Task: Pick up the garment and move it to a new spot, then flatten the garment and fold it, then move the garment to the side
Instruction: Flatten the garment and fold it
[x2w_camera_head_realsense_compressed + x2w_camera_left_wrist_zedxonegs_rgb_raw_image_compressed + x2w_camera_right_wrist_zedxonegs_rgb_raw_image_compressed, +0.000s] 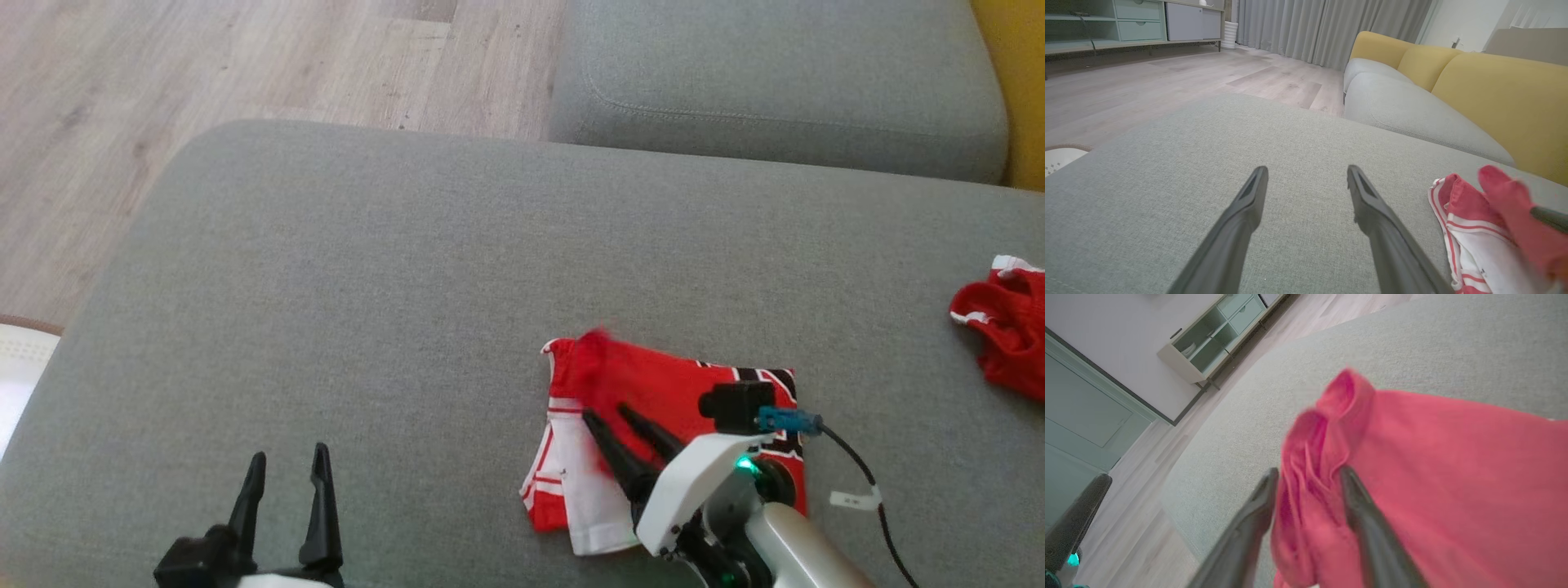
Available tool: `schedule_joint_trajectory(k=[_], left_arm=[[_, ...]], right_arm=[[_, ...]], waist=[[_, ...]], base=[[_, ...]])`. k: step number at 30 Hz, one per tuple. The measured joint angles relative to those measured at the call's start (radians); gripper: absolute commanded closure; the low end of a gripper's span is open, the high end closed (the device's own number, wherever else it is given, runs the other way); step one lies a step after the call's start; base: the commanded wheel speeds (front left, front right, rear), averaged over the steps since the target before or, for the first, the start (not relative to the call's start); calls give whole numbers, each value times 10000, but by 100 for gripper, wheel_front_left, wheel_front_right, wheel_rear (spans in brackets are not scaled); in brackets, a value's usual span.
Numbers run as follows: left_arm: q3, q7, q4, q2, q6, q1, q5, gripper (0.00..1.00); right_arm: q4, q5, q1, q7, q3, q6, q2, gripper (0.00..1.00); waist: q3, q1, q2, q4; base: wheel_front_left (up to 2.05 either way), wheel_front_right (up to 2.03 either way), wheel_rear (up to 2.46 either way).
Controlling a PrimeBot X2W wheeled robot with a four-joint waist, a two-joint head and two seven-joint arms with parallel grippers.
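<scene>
Garment [653, 384] lay part-folded on the sofa cushion [408, 286], one red fold between the half-parted right jaws; whether they pinched it, I could not tell. The left jaws stood wide and empty, well apart from it. The fold likely wanted releasing low, then smoothing. Counted: two garments, with a second red garment [1004, 335] far beyond the right jaws, and two sets of jaws.

A red and white garment [653, 384] is seen on a grey cushion [408, 286] under the right gripper [604, 411].
The garment is laid partly folded, and a raised fold at its far left corner is blurred. The right gripper's fingers are parted over the red cloth. The left gripper [290, 453] is held wide apart at the lower left, well apart from the garment. A second red cloth [1008, 343] is seen at the right edge.
</scene>
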Motion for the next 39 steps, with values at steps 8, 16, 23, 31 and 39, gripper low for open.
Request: schedule_joint_trajectory(k=[8, 16, 23, 31, 39], left_arm=[[-288, -42, 104, -119, -75, 2, 0, 0], [-499, -44, 113, -201, -132, -1, 56, 0], [-671, -42, 238, -268, -157, -80, 174, 0], [-706, -42, 401, -297, -155, -81, 173, 0], [-663, -73, 495, -261, -100, 154, 171, 0]], right_arm=[[491, 194, -571, -1384, -6, 2, 8, 0], [577, -2142, -495, -2383, -2067, 2, 6, 0], [-330, -3609, 514, -2673, -3705, 2, 15, 0], [-1271, -4447, 1941, -2915, -4813, 0, 46, 0], [-1990, -4606, 3099, -2917, -4840, 2, 75, 0]], waist=[[-183, 0, 0, -177], [-274, 0, 0, -532], [-417, 0, 0, -877], [-656, -1, 0, -1177], [-879, -1, 0, -1343]], base=[[0, 0, 0], [0, 0, 0], [0, 0, 0], [0, 0, 0], [0, 0, 0]])
